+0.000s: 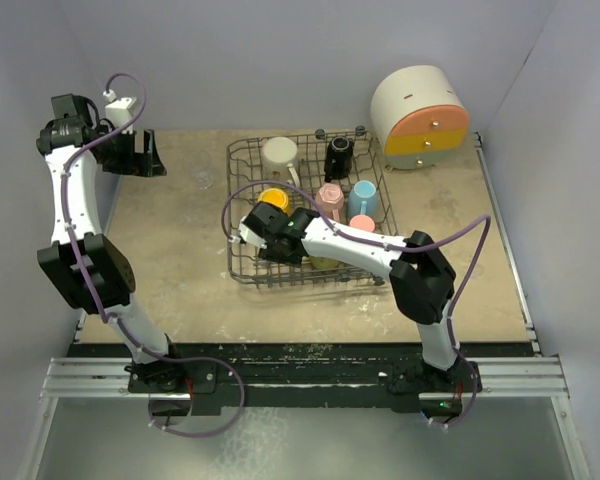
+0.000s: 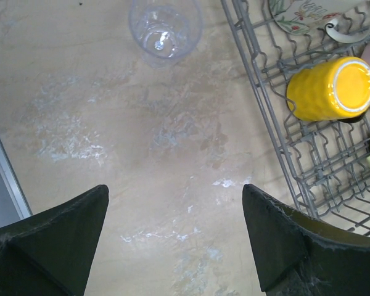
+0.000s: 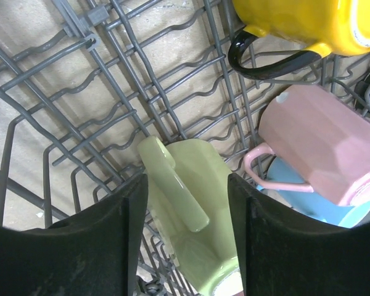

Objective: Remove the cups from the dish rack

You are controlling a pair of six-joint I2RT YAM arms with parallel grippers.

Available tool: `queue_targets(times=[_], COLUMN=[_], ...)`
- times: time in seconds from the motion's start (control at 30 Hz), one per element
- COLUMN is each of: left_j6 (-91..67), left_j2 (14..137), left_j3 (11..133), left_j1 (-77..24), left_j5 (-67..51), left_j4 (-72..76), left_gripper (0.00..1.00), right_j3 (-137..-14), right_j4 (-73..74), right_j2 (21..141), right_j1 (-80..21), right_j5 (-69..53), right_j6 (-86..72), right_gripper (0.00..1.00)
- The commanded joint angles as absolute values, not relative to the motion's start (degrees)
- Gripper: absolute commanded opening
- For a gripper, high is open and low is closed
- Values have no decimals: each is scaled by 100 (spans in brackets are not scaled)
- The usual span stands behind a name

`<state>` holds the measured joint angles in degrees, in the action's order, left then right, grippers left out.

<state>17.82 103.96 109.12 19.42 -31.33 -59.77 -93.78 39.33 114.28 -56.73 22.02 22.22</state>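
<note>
Soft, even light falls from above in the overhead view; the table (image 1: pixel 180 260) shows only faint shadows beneath the arms, and the white walls (image 1: pixel 280 60) read pale blue-grey. The left wrist view is bright, with a white glare patch on the yellow cup (image 2: pixel 333 86) and small sparkles in the clear glass (image 2: pixel 165 28). In both wrist views the left gripper's fingers (image 2: pixel 49 246) and right gripper's fingers (image 3: pixel 68 246) are dark, soft and nearly featureless, while farther surfaces stay sharp
</note>
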Motion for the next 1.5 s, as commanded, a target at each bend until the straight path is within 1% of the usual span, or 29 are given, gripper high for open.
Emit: queue_targets(times=[0.0, 0.07, 0.4, 0.43, 0.6, 0.7, 0.87, 1.03, 1.2, 1.37, 1.47], left_j6=[1874, 1864, 1872, 1880, 1882, 1864, 1871, 1871, 1872, 1872, 1888], left_j2=[9930, 9913, 9806, 9784, 9711, 9720, 9693, 9672, 9669, 9675, 9667], left_j3=[10991, 11031, 11328, 11360, 11426, 11485, 11542, 11569, 11577, 11571, 11547], left_j1=[1881, 1881, 1881, 1883, 1881, 1881, 1881, 1882, 1881, 1881, 1881], left_j5=[-3482, -3514, -3652, -3659, -3746, -3786, -3821, -3857, -3866, -3869, -3873], left_j4=[-5968, -5983, -6129, -6142, -6142, -6162, -6172, -6178, -6170, -6159, -6161], left_gripper=[92, 92, 92, 92, 92, 93, 92, 92, 93, 93, 92], right_j3=[-9510, -9474, -9192, -9148, -9073, -9079, -9106, -9133, -9160, -9196, -9295], right_j4=[4220, 4331, 4299, 4295, 4238, 4225, 4245, 4244, 4279, 4245, 4219], right_j2=[11452, 11499, 11460, 11502, 11574, 11605, 11614, 11673, 11669, 11650, 11631], right_j1=[-5685, -5681, -5632, -5614, -5511, -5478, -5481, -5469, -5446, -5415, -5420], right_j5=[2226, 2128, 2015, 2040, 1995, 2089, 2085, 2170, 2124, 2223, 2378], right_j6=[2632, 2628, 2697, 2705, 2737, 2767, 2812, 2774, 2649, 2602, 2592], right_gripper=[54, 52, 49, 47, 29, 25, 25, 30, 32, 23, 6])
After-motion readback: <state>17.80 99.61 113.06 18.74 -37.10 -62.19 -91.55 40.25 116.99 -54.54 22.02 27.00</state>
